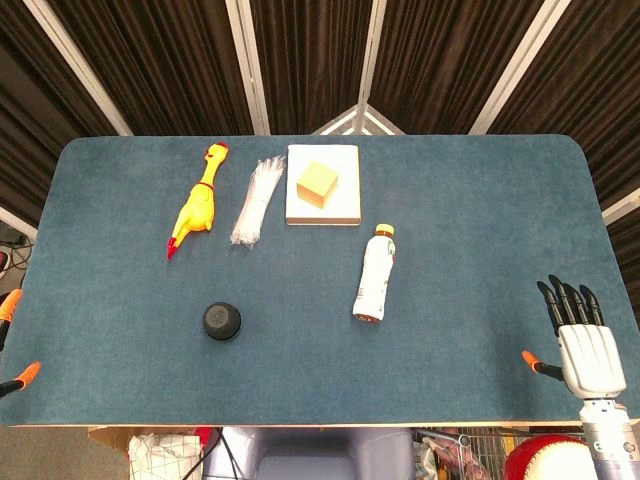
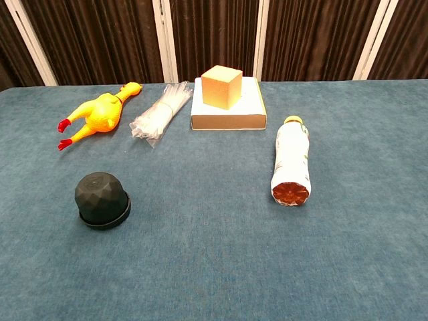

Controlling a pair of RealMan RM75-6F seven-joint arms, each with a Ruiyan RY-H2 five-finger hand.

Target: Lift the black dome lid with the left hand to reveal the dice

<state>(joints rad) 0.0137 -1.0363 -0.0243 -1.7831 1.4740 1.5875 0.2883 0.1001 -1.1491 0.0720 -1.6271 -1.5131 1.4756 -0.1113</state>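
Observation:
The black dome lid (image 1: 221, 321) (image 2: 101, 200) sits rim-down on the blue table, left of the middle. No dice show; the lid hides whatever is under it. Only two orange fingertips of my left hand (image 1: 14, 340) show at the left edge of the head view, spread apart, empty and far left of the lid. My right hand (image 1: 581, 335) hovers over the table's near right corner, its fingers straight and apart, holding nothing. The chest view shows neither hand.
Behind the lid lie a yellow rubber chicken (image 1: 196, 205) (image 2: 97, 115) and a bundle of clear straws (image 1: 255, 200) (image 2: 160, 110). An orange cube (image 1: 317, 184) (image 2: 222, 85) stands on a white box (image 1: 345, 210) (image 2: 227, 120). A white bottle (image 1: 376, 273) (image 2: 291, 160) lies on its side.

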